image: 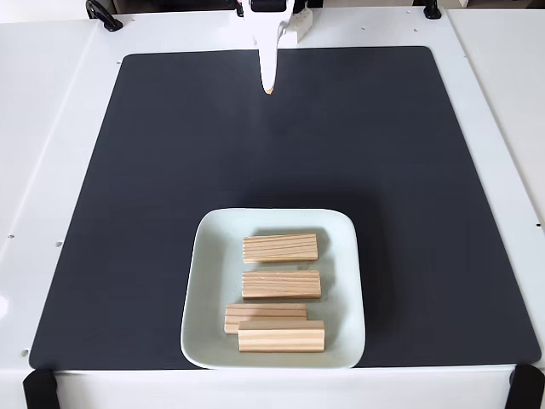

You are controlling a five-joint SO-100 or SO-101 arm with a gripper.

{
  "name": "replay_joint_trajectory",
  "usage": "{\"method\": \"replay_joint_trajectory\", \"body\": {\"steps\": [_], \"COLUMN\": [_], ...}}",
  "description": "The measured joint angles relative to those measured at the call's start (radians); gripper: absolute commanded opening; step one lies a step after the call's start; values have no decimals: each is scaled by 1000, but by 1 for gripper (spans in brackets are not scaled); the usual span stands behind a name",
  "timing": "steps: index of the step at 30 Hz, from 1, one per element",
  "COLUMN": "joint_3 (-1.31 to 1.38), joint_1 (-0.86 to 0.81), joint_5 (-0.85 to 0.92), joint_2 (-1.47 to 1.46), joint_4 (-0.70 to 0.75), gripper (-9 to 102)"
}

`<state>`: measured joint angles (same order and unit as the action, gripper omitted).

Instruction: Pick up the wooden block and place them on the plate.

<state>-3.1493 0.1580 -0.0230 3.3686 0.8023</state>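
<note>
The pale mint-white square plate (275, 223) sits on the black mat near the front edge in the fixed view. Several wooden blocks lie flat inside it: one at the back (280, 248), one in the middle (281, 285), and two at the front, where the frontmost block (282, 336) partly overlaps the one behind it (260, 312). My white gripper (268, 83) hangs at the far edge of the mat, well away from the plate, fingers together and pointing down with nothing in them.
A black mat (153, 187) covers most of the white table (51, 128). Black clamps (102, 14) sit at the back corners, and black straps (39, 389) at the front corners.
</note>
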Motion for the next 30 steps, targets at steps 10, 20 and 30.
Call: {"method": "replay_joint_trajectory", "body": {"steps": [10,20,30], "joint_3": [-5,-8,-8], "joint_1": [15,6,15], "joint_5": [0,0,0], "joint_2": [0,0,0], "joint_4": [0,0,0], "gripper": [-1,-1,-1]}}
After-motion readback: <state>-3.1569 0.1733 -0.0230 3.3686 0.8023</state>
